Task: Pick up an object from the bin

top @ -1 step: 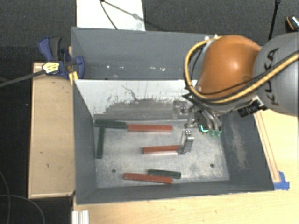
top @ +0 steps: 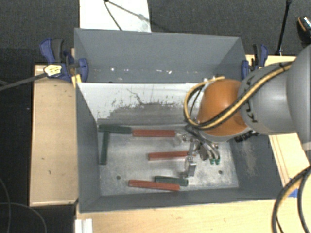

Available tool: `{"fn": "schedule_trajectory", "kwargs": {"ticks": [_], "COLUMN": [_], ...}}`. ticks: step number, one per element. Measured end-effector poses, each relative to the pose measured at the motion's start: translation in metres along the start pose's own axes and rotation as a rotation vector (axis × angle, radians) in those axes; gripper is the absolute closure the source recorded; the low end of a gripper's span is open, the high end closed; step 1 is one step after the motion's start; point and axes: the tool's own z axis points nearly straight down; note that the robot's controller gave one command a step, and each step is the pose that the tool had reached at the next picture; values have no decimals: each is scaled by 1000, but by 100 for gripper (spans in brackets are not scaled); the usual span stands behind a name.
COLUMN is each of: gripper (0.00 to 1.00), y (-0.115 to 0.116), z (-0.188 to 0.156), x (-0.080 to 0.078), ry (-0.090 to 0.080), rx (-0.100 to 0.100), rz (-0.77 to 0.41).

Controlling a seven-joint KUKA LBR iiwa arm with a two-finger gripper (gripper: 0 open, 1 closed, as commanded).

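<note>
A slim red-brown bar (top: 166, 155) lies flat — lengthwise left to right — at the bin's (top: 146, 57) middle.

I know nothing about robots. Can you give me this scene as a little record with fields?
Container: grey metal bin
Arm: enters from the right, orange cover at its wrist
Hand position: hand low in the bin, at the right end of the middle red-brown bar
Other contents: back red-brown bar; front red-brown bar with dark green piece beside it; dark green bar at left
Held: cannot tell
</note>
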Motion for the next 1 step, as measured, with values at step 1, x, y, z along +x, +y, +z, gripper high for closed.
{"fn": "schedule_trajectory", "kwargs": {"ticks": [1], "gripper": [100], "y": [1], "z": [-5], "x": [-2], "ry": [-7], "rx": [-1], "rz": [2]}}
